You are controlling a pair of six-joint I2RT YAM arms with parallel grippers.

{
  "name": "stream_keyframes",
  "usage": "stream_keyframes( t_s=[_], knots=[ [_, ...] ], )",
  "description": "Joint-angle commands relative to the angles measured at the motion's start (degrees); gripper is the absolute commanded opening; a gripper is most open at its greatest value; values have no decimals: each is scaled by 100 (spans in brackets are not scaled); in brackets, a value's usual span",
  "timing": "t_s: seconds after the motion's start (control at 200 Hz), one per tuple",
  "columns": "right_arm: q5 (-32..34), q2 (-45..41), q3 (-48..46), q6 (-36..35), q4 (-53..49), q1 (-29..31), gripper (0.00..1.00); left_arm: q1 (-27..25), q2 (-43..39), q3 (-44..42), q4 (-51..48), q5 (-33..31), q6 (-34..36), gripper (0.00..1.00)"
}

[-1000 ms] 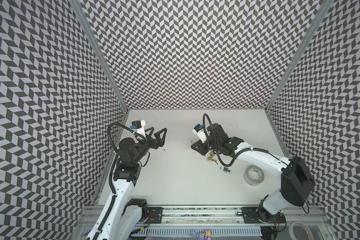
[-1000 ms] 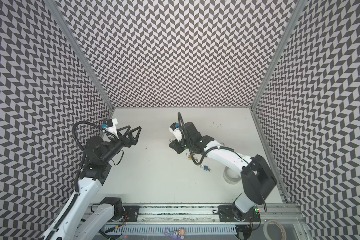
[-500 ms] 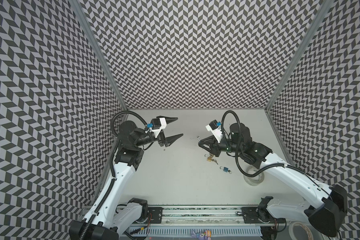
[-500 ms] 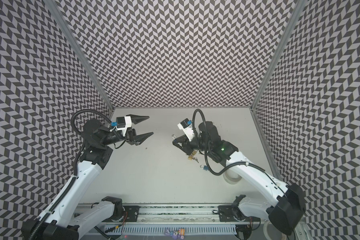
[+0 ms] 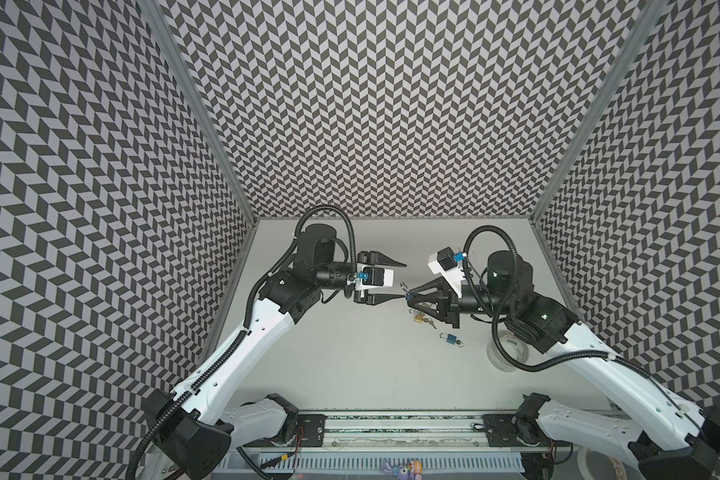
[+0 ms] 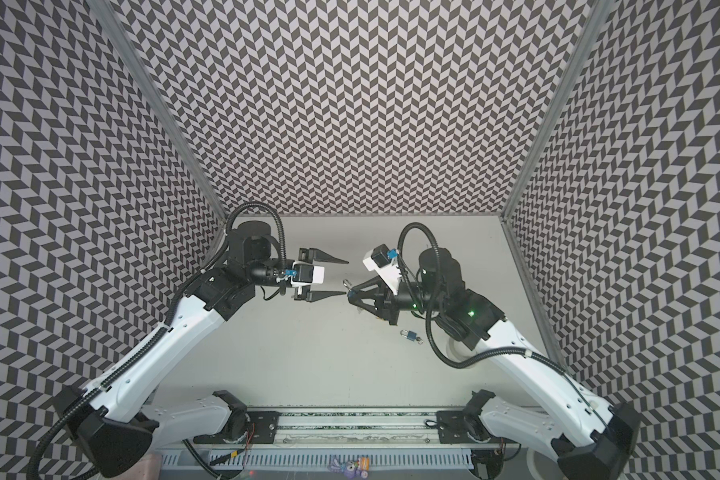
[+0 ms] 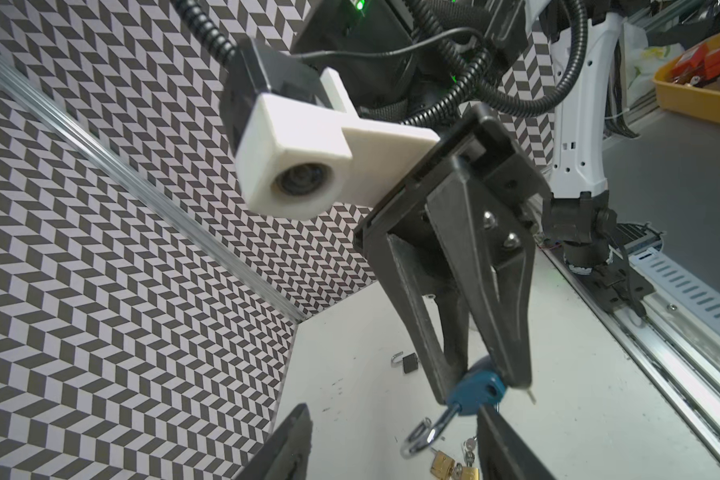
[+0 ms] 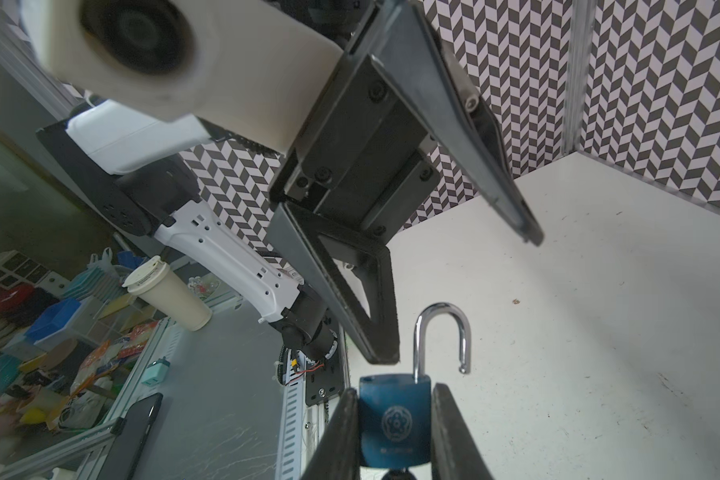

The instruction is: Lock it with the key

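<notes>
Only wrist views resolve right hand clamping blue padlock; left hand apart

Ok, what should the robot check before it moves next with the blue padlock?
1. The right gripper clamps the blue metal padlock: ok.
2. Its silver U-shaped shackle is snapped shut: not ok, it stands open.
3. The left gripper is open and faces the shackle: ok.
4. A key sits in the padlock: cannot tell, its bottom is cut off.
5. The padlock is lifted off the white table: ok.
</notes>
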Motion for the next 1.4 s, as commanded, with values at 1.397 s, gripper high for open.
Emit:
stream_keyframes(
  t_s=[1.397],
  knots=[
    [-489, -63, 284, 90, 332, 22, 2, -294, 49, 445, -1184, 206, 1050, 32]
  ],
)
